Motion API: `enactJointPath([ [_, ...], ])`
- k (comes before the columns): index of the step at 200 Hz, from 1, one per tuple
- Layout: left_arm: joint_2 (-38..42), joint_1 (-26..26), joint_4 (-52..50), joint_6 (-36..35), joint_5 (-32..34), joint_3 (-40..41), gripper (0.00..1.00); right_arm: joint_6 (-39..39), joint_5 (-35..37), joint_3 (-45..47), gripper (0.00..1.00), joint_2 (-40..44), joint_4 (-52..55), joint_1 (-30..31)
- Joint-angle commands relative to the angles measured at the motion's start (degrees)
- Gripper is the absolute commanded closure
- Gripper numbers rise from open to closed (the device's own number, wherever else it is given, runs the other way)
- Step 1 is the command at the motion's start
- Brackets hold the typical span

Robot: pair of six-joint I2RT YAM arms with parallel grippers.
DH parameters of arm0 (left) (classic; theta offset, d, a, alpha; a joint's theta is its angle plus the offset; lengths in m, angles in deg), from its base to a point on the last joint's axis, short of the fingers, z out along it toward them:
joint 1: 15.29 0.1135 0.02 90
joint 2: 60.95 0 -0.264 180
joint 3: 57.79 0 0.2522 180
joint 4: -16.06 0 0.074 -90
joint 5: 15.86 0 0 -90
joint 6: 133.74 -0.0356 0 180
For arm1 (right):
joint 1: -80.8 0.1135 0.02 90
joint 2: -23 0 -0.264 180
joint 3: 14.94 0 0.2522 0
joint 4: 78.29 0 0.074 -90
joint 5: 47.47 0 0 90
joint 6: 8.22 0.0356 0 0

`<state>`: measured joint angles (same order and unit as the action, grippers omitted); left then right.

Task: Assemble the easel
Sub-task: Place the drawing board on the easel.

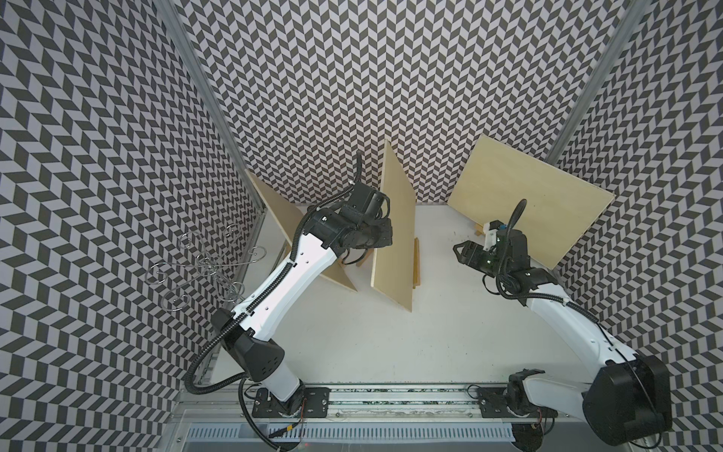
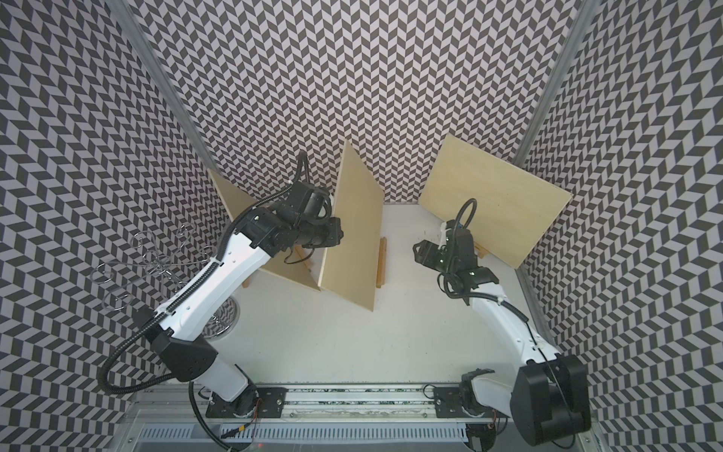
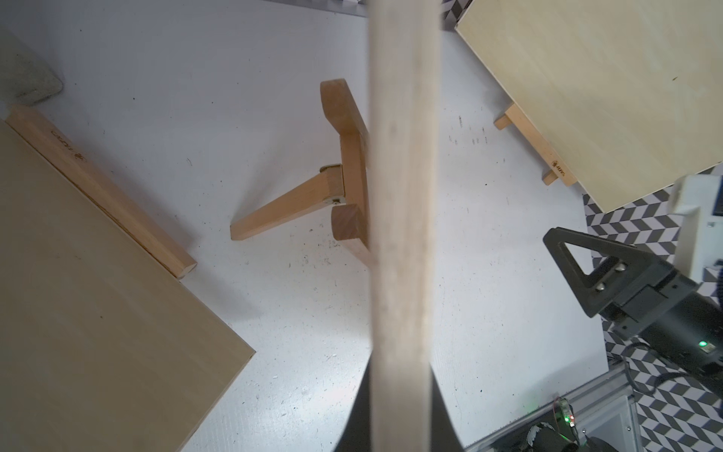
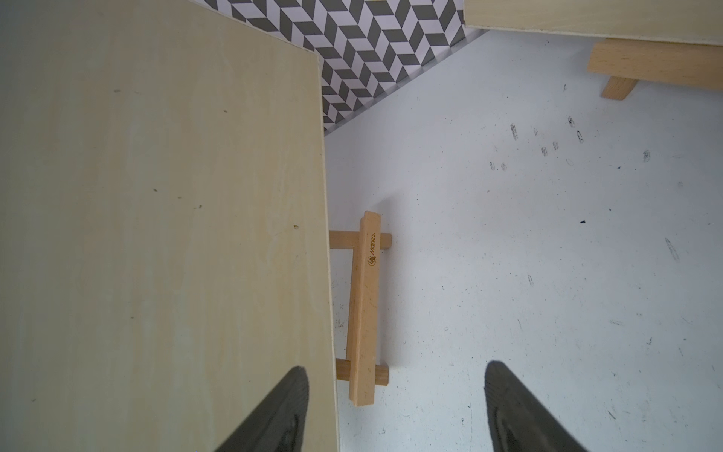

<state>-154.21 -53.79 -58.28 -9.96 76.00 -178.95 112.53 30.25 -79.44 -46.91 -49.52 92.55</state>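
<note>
- Left gripper (image 1: 385,234) is clamped on the edge of the middle board (image 1: 395,195), reaching in from the board's 9 o'clock side in a top view.
- Right gripper (image 1: 461,252) has its jaws apart and empty, at the board's 3 o'clock.
- Easel (image 1: 417,262) stands on the table (image 1: 371,332) under that board, with its ledge showing at the 3 o'clock edge.
</note>
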Motion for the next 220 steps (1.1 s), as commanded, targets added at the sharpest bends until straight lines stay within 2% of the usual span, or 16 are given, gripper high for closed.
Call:
enactJointPath([
  [1, 1.4, -0.1, 8.8, 0.7, 0.7, -5.3, 1.0, -0.9, -0.7, -0.5, 0.29, 1.6, -1.6, -0.3],
  [62, 0.6, -0.1, 9.2, 0.7, -0.7, -3.5, 1.0, -1.5, 0.1, 0.2, 0.28, 2.3, -2.1, -0.4],
  [68, 0.4, -0.1, 8.9, 0.7, -0.7, -3.6, 0.91, -1.5, 0.1, 0.1, 0.28, 2.4, -2.0, -0.5],
  [78, 0.3, -0.1, 8.6, 0.7, -0.8, -3.7, 0.82, -1.4, 0.0, 0.2, 0.28, 2.3, -2.1, -0.5],
  [87, 0.2, -0.1, 8.6, 0.8, -0.9, -3.6, 0.66, -1.4, 0.0, 0.2, 0.28, 2.3, -2.1, -0.5],
  [98, 0.1, -0.1, 8.7, 0.8, -0.9, -3.6, 0.51, -1.4, 0.0, 0.1, 0.29, 2.3, -2.2, -0.5],
  [107, 0.0, -0.1, 8.7, 0.8, -0.9, -3.7, 0.43, -1.3, 0.0, 0.0, 0.29, 2.3, -2.2, -0.5],
  [149, 0.1, -0.1, 9.8, 0.3, -0.8, -4.0, 0.35, -1.8, -0.2, 0.3, 0.28, 2.0, -2.3, -0.6],
  [179, 1.5, -0.1, 10.1, -0.7, 1.7, -3.8, 0.31, -1.7, -1.2, 0.5, 0.29, 1.3, -1.9, -0.5],
  [220, 9.6, -0.1, 17.6, -5.1, 8.2, 1.8, 0.2, -0.7, -4.0, 2.3, 0.29, -2.2, -3.7, -0.5],
])
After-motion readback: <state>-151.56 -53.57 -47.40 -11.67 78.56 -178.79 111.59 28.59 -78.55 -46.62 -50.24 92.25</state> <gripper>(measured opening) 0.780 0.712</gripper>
